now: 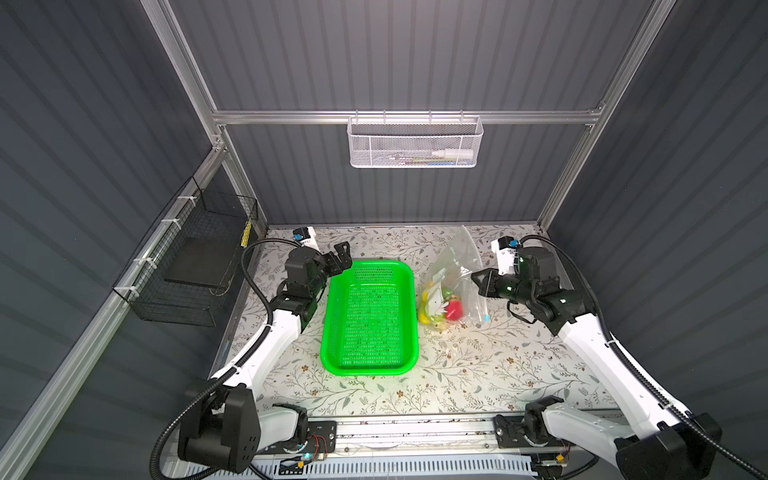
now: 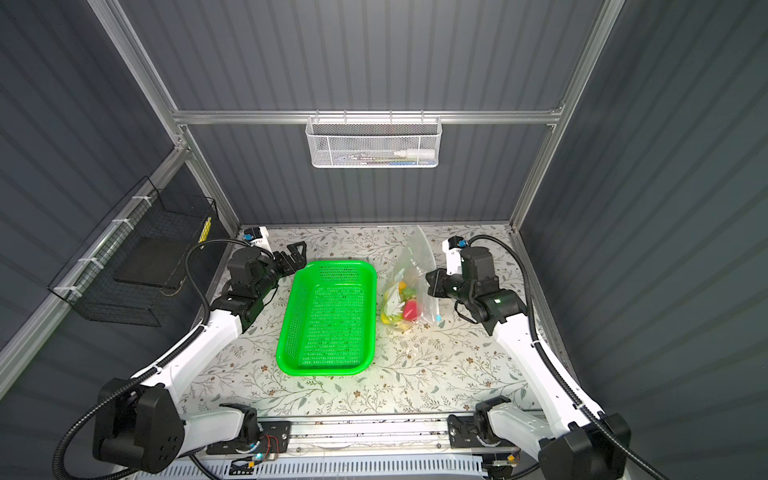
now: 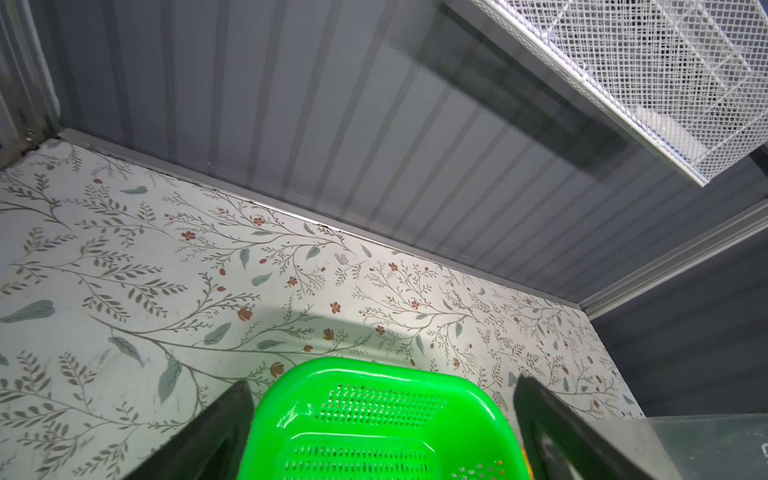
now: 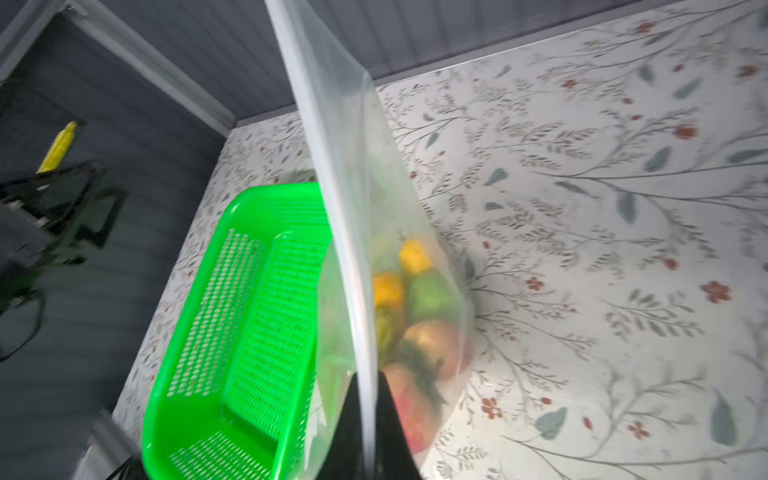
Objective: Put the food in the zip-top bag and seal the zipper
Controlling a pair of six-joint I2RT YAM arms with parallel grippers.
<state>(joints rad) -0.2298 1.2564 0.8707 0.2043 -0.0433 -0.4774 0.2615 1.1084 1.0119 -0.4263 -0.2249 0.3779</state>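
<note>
Right claw (image 4: 369, 388) pinching clear crinkly bag (image 4: 353, 145) | rounded fruits (image 4: 426, 293) inside | perforated basket (image 4: 249, 311)

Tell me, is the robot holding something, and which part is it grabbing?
Yes. The right fingers pinch the bag by its zipper edge, about midway along. The left fingers are open and hold nothing.

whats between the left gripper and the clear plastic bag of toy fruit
The green perforated plastic basket sits between the left gripper and the clear zip-top bag, shown in both top views.
</note>
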